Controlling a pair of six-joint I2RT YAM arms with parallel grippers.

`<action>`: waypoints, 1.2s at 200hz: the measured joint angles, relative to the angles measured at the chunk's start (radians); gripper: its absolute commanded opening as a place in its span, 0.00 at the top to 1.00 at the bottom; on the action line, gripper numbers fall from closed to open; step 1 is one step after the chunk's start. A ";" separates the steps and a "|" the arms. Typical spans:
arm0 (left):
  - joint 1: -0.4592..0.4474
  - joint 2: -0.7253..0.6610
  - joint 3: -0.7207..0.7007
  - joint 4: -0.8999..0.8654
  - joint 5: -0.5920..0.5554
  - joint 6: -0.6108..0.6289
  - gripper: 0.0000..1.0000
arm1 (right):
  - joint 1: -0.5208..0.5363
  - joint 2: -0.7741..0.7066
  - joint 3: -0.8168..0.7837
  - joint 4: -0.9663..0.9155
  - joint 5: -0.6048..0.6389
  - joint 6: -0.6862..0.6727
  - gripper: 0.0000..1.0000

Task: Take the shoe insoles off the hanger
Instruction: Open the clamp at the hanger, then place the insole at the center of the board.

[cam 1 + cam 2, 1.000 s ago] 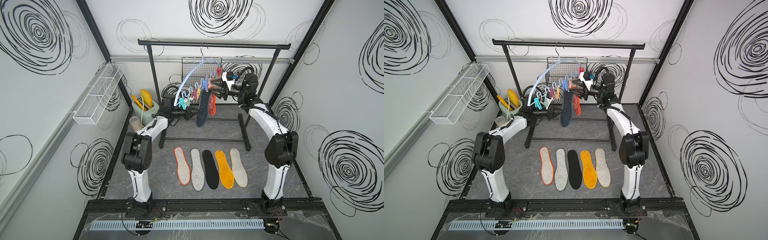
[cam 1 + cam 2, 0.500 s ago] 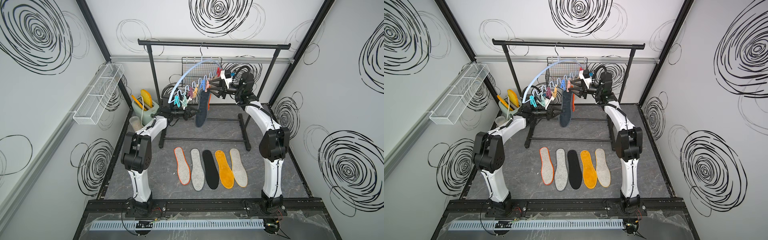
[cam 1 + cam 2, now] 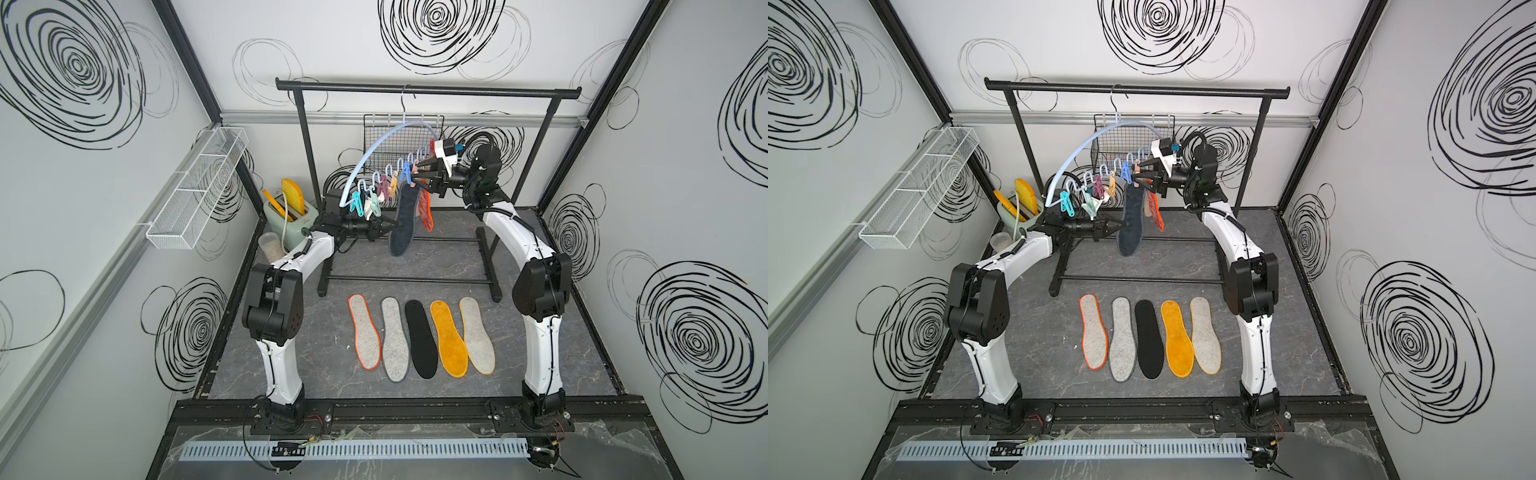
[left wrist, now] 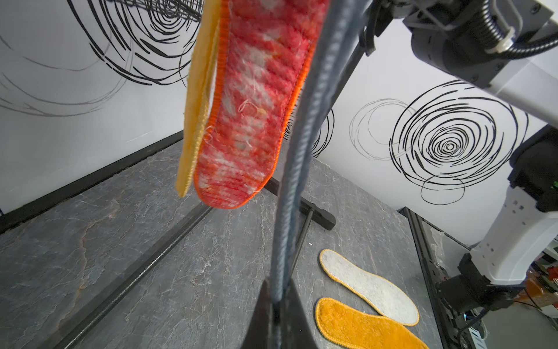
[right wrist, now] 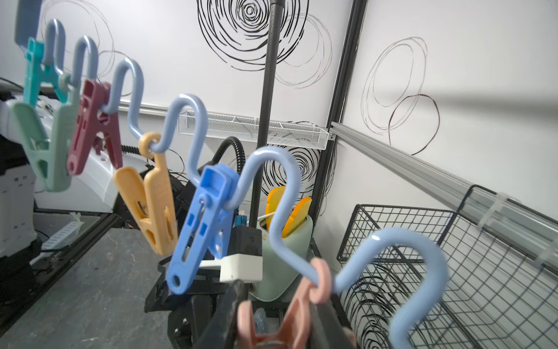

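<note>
While left jaws clamp dark grey insole (image 3: pixel 401 224), right jaws pinch pink peg (image 5: pixel 297 308) | toaster (image 3: pixel 277 217) holds yellow slabs (image 3: pixel 293 193)

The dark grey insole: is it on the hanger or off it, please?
On: the insole hangs from the hanger at the pink peg, left gripper pinching it; whether the peg released, cannot tell.

Lower end of the pink peg (image 5: pixel 302 311) between the right jaws, beyond the frame edge.
</note>
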 measured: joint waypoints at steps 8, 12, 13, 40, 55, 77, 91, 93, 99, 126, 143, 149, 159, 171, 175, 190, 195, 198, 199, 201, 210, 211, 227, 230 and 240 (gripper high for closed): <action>0.000 0.000 0.000 -0.002 0.000 0.000 1.00 | 0.000 0.000 0.000 0.000 -0.003 0.000 0.74; 0.000 0.000 0.000 -0.003 0.000 0.000 1.00 | 0.000 0.000 0.000 0.001 -0.002 -0.002 0.75; 0.000 0.000 0.000 -0.003 0.000 0.000 1.00 | 0.000 0.000 0.000 0.000 -0.003 0.000 0.75; 0.000 0.000 0.000 -0.002 0.000 0.002 1.00 | 0.000 0.000 0.000 0.001 -0.002 0.003 0.91; 0.000 0.000 0.000 -0.002 0.000 0.002 1.00 | 0.000 0.000 0.000 0.001 -0.002 0.008 0.97; 0.000 0.000 0.000 -0.002 -0.003 0.002 1.00 | 0.000 0.000 0.000 0.001 0.004 0.013 0.98; 0.000 0.000 -0.001 -0.002 -0.012 -0.002 1.00 | 0.000 0.000 0.000 0.001 0.007 0.013 0.99; 0.000 0.000 -0.001 -0.002 -0.014 -0.002 1.00 | 0.000 0.000 0.000 0.001 0.007 0.013 0.99; 0.000 0.000 -0.004 0.000 -0.020 -0.007 1.00 | 0.001 0.000 0.000 0.001 0.010 0.013 1.00; 0.000 -0.005 -0.052 0.021 -0.061 -0.045 1.00 | 0.001 0.000 0.000 0.001 0.020 0.013 1.00; 0.000 -0.013 -0.106 0.032 -0.092 -0.072 1.00 | 0.001 0.000 0.000 0.001 0.024 0.013 1.00; -0.001 -0.017 -0.125 0.034 -0.106 -0.081 1.00 | 0.001 0.000 0.000 0.000 0.025 0.013 1.00; -0.003 -0.030 -0.158 0.035 -0.129 -0.097 1.00 | 0.001 0.000 0.000 0.000 0.028 0.013 1.00; -0.004 -0.054 -0.192 0.033 -0.163 -0.121 1.00 | 0.001 0.000 0.000 0.000 0.031 0.013 1.00; -0.004 -0.061 -0.201 0.033 -0.174 -0.128 1.00 | 0.001 0.000 0.000 0.000 0.033 0.013 1.00; -0.005 -0.123 -0.257 0.036 -0.222 -0.165 1.00 | 0.001 0.000 0.000 0.000 0.040 0.013 0.74; -0.005 -0.148 -0.281 0.038 -0.238 -0.176 1.00 | 0.001 0.000 0.000 0.000 0.042 0.013 0.66; -0.005 -0.167 -0.296 0.039 -0.245 -0.183 1.00 | 0.001 0.000 0.000 0.000 0.043 0.013 0.63; -0.005 -0.175 -0.304 0.041 -0.250 -0.187 1.00 | 0.001 0.000 0.000 0.000 0.043 0.012 0.62; -0.005 -0.183 -0.312 0.042 -0.254 -0.190 1.00 | 0.001 0.000 0.000 0.000 0.044 0.013 0.60; -0.005 -0.246 -0.360 0.042 -0.276 -0.213 1.00 | 0.001 0.000 0.000 0.000 0.047 0.015 0.50; -0.005 -0.257 -0.367 0.044 -0.280 -0.218 1.00 | 0.002 0.000 0.000 0.000 0.047 0.018 0.49; -0.006 -0.355 -0.431 0.043 -0.315 -0.248 1.00 | 0.003 0.000 0.000 -0.004 0.052 0.014 0.41; -0.007 -0.378 -0.443 0.040 -0.323 -0.254 1.00 | 0.003 0.000 0.000 -0.003 0.055 0.015 0.40; -0.007 -0.428 -0.467 0.030 -0.350 -0.266 1.00 | 0.004 0.000 0.000 -0.006 0.058 0.017 0.38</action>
